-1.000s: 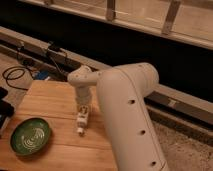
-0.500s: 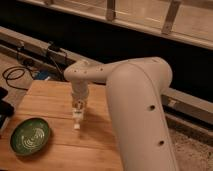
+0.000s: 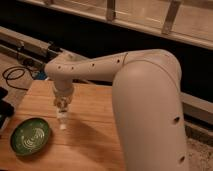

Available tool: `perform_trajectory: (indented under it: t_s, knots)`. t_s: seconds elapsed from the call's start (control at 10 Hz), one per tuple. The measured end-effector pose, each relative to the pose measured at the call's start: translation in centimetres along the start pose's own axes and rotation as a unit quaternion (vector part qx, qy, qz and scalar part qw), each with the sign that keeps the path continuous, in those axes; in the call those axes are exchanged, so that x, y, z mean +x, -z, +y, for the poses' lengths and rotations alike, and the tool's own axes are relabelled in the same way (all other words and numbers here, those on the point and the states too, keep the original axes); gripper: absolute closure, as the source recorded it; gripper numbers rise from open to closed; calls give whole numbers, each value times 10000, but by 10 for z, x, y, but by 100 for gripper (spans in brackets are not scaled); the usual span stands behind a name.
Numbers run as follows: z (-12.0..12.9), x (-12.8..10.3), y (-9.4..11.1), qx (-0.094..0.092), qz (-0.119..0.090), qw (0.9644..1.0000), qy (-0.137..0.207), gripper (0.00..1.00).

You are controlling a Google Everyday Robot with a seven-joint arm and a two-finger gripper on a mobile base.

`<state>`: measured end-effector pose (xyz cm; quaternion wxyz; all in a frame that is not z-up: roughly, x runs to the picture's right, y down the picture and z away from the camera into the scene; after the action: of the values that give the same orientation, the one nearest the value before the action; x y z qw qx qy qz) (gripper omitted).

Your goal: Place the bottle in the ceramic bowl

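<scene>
The small white bottle (image 3: 62, 120) hangs upright from my gripper (image 3: 62, 107), which is shut on its top. The bottle is held well above the wooden table (image 3: 95, 135), a short way right of the bowl. The dark green ceramic bowl (image 3: 31, 136) with pale swirl lines sits at the front left of the table and holds nothing. My white arm (image 3: 145, 100) reaches in from the right and fills the right side of the view.
Black cables (image 3: 15, 75) lie on the floor at the back left. A dark object (image 3: 4, 107) sits at the table's left edge. A metal rail and dark wall (image 3: 100, 35) run behind the table.
My gripper has moved left with the bottle in it, closer to the bowl. The bowl has not moved.
</scene>
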<state>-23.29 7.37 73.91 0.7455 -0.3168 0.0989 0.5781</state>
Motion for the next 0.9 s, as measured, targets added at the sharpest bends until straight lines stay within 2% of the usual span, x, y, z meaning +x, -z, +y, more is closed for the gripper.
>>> perform_trajectory:
  t_s: [0.1,0.3,0.4,0.6,0.8,0.9]
  knots:
    - [26,10,-2,-127,30,9996,267,100]
    - [62,24,-4,-367,91,9974,609,100]
    - [83,31,-7,-557,159,9950,808,100]
    - [119,45,-13,-856,327,9888,1176,100]
    - [162,61,-26,-1123,601,9796,1557,100]
    - [169,65,-27,-1150,638,9781,1613,100]
